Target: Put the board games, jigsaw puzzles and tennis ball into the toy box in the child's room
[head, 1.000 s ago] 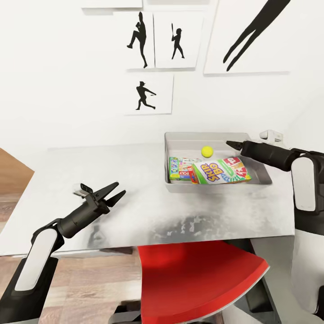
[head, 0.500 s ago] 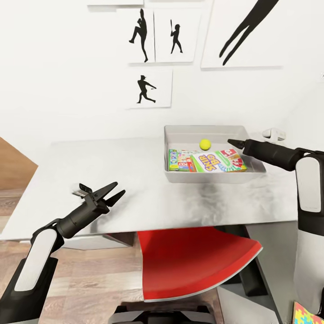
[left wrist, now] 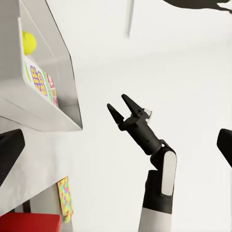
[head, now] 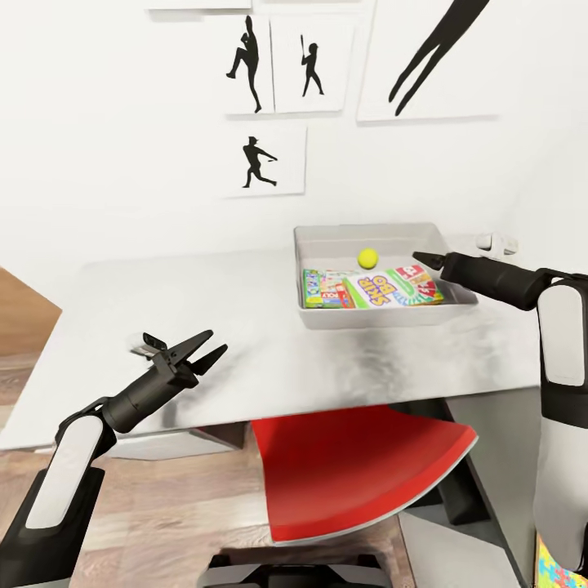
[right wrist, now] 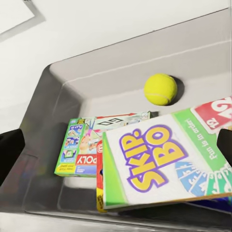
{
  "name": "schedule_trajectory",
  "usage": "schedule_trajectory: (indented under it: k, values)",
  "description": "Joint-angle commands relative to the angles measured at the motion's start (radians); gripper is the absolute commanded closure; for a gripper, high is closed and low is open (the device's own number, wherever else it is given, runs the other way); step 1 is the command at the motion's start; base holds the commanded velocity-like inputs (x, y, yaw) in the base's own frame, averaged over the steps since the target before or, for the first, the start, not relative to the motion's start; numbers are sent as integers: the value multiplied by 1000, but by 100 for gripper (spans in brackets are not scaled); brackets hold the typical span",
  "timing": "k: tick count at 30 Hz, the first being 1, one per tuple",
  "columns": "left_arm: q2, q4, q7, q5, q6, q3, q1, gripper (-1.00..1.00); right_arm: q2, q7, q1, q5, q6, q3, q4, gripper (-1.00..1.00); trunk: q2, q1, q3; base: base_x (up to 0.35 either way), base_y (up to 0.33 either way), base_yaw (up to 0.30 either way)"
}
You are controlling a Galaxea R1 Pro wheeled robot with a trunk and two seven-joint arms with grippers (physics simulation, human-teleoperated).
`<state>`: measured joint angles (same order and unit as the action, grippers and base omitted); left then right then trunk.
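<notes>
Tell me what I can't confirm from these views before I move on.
- Third board game: in the right wrist view the Skip-Bo box covers whatever lies beneath; only slivers of red, yellow and blue peek out.
- Jigsaw puzzle: cut off by the head view's bottom-right corner.
- Right gripper: whether it is open or shut; head view, end-on.

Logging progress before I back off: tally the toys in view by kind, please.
Ball: 1, in the bin.
Game boxes: 2 clearly seen, Skip-Bo and Monopoly, both in the bin.
Puzzle: 1, outside the bin.
Total: 4.
</notes>
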<state>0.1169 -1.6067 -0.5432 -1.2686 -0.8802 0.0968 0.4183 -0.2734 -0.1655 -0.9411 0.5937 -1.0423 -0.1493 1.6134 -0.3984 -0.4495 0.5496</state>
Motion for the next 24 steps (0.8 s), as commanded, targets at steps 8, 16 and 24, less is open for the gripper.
schedule_trajectory:
  k: [8,16,24]
  values:
    - [0,0,-2,-2,-5,1,0,-100,-2,-10,-4,-8,-5,-2,0,-100,-2,-1,3,-2,137,-211]
    - [0,0,-9,-2,-5,-2,0,-100,-7,-9,-6,-8,-5,-9,0,-100,-2,-1,6,-1,38,-257]
    - [0,0,-12,-2,-5,-3,0,-100,-35,-9,-16,-7,-5,-30,0,-100,-2,-1,7,0,10,-272]
